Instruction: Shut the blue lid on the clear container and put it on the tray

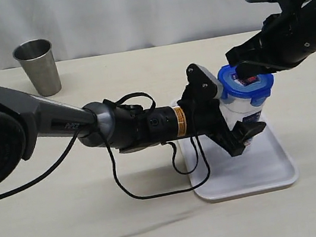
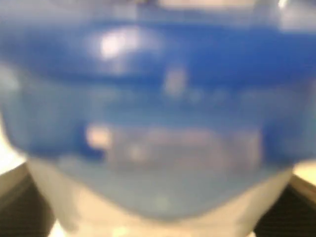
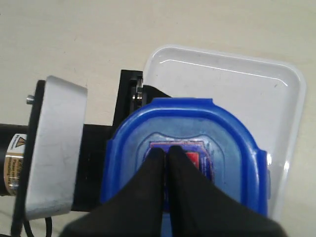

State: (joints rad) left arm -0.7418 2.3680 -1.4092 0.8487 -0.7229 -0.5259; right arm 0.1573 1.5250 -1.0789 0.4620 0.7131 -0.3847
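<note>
Exterior view: your left gripper (image 1: 245,127) straddles the clear container (image 1: 238,110) on the tray (image 1: 275,175), grip unclear, likely steadying it while your right gripper (image 3: 165,153), pinched empty, presses the blue lid (image 3: 232,143).

Bright, even light (left wrist blur)

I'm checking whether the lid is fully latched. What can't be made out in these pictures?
Left wrist view: blue lid and clear container too close, blurred; latching unreadable.
Exterior view: left gripper hides the container's base and its contact with the tray; grip unclear.
Right wrist view: shut right gripper partly covers the lid's sticker; lid hides the container.
</note>
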